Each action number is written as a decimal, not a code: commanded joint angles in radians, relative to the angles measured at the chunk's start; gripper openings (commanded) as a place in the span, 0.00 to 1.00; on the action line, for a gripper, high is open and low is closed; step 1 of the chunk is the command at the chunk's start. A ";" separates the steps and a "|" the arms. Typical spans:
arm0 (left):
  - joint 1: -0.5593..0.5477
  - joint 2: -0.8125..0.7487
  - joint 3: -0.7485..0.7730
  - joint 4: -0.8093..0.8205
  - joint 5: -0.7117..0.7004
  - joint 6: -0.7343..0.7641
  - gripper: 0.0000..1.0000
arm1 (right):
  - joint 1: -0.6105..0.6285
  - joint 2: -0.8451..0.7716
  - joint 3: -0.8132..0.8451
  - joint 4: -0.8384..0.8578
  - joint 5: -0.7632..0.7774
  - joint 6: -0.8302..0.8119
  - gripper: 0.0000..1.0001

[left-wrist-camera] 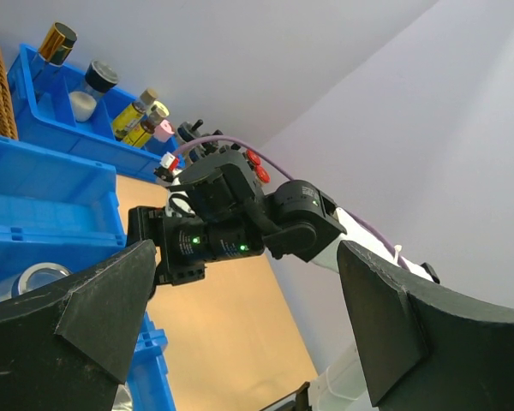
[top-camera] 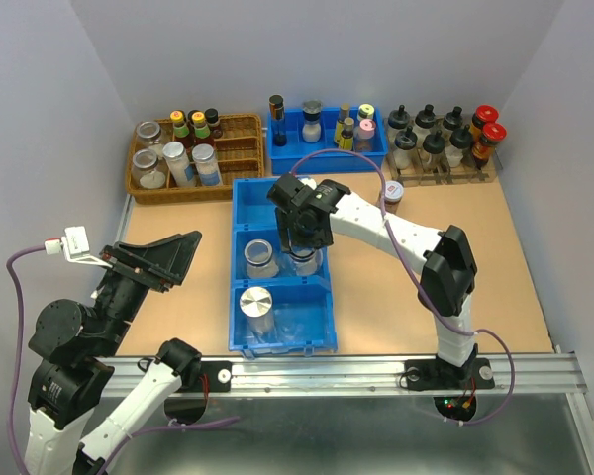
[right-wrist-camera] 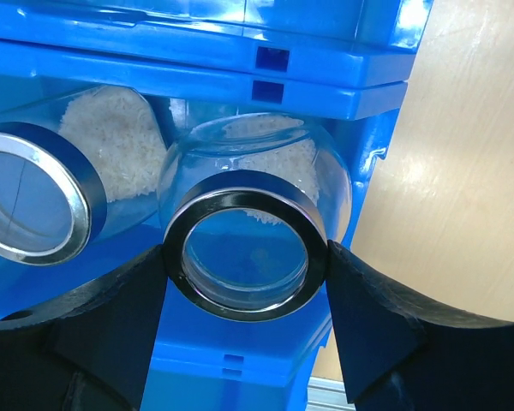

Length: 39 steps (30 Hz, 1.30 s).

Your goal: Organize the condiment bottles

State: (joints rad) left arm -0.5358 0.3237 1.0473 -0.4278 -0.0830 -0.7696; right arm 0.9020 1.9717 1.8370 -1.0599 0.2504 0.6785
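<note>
Three views to log, top external first. Shows blue tray (top-camera: 277, 348) mid-counter (top-camera: 475, 267), three compartments in a row. Finds right pincer (top-camera: 302, 249) down inside the middle compartment, over the glass jar (top-camera: 308, 263) at its right side; second jar (top-camera: 260, 257) just beside it, to the left. Notes a silver-lidded jar (top-camera: 255, 302) in the near compartment. Places left pincer (top-camera: 183, 259) off the tray's left side, above the counter, nothing in it.

Left wrist view. Confirms left pincer released, fingers (left-wrist-camera: 86, 308) spread wide, only the right arm (left-wrist-camera: 291, 223) visible between them.

Right wrist view. Puts the glass jar (right-wrist-camera: 244, 257) square between the right pincer's fingers (right-wrist-camera: 111, 325), both touching its chrome lid ring: clenched on the jar, judging by that contact. Holds white grains, part full. Lies close to the tray's right wall; cannot tell whether lifted or seated.

Handling, as judgement: rigid, breakable glass, smooth and rounded, hence slippery on the belly; moderate weight, with loose fill likely to shift if tipped. Best taken at the metal ring, as now; best carried upright, slowly, clear of the second jar.
</note>
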 commanded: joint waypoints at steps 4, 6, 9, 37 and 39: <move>-0.003 -0.005 0.010 0.023 -0.006 -0.007 0.98 | 0.006 0.006 -0.007 0.041 0.062 -0.005 0.32; -0.003 -0.008 0.010 0.018 -0.006 -0.008 0.98 | 0.006 0.012 -0.012 0.040 0.066 -0.007 0.42; -0.003 -0.009 0.010 0.015 -0.008 -0.007 0.98 | 0.005 0.015 -0.013 0.041 0.062 -0.007 0.63; -0.001 0.038 -0.003 0.055 0.017 0.013 0.98 | -0.544 -0.125 0.028 0.026 0.116 -0.140 1.00; -0.003 0.041 0.000 0.055 0.017 0.015 0.98 | -0.590 -0.064 0.065 0.026 0.098 -0.158 1.00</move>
State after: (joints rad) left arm -0.5358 0.3382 1.0473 -0.4362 -0.0792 -0.7746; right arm 0.3336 1.8172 1.8275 -1.0515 0.3637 0.5907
